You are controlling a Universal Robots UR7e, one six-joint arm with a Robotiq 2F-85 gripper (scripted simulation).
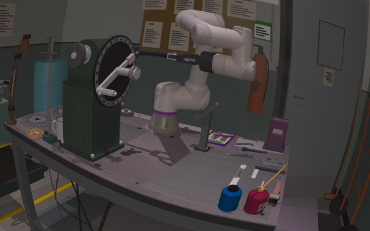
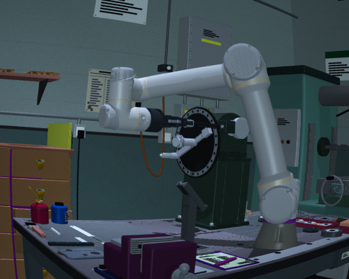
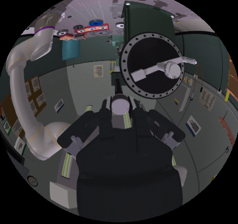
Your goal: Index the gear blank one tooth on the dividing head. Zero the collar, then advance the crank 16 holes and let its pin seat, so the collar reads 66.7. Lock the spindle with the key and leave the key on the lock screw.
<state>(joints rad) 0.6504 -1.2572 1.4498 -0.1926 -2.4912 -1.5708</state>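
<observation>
My gripper [image 1: 172,56] [image 2: 189,122] [image 3: 120,105] is closed around the handle of the long black key [image 1: 152,53] [image 2: 206,124] [image 3: 118,86], held level at the upper edge of the index plate [image 1: 114,70] [image 2: 198,142] [image 3: 152,65]. The key's far end reaches past the plate's rim toward the dark green dividing head [image 1: 90,99] [image 2: 226,168]; its tip and the lock screw are hidden. The white crank [image 1: 119,78] [image 2: 185,144] [image 3: 162,69] lies slanted across the plate, its handle low on the side facing the arm. The grey gear blank [image 1: 78,55] [image 2: 239,127] sits on the spindle behind the head.
The index plate's rim stands just beside the key. An empty dark key stand [image 1: 206,127] [image 2: 189,207] rises from the bench in front of the arm's base. A blue can [image 1: 230,198] and a red oil can [image 1: 256,200] sit toward the bench's front edge, and a purple vise stands at the back right.
</observation>
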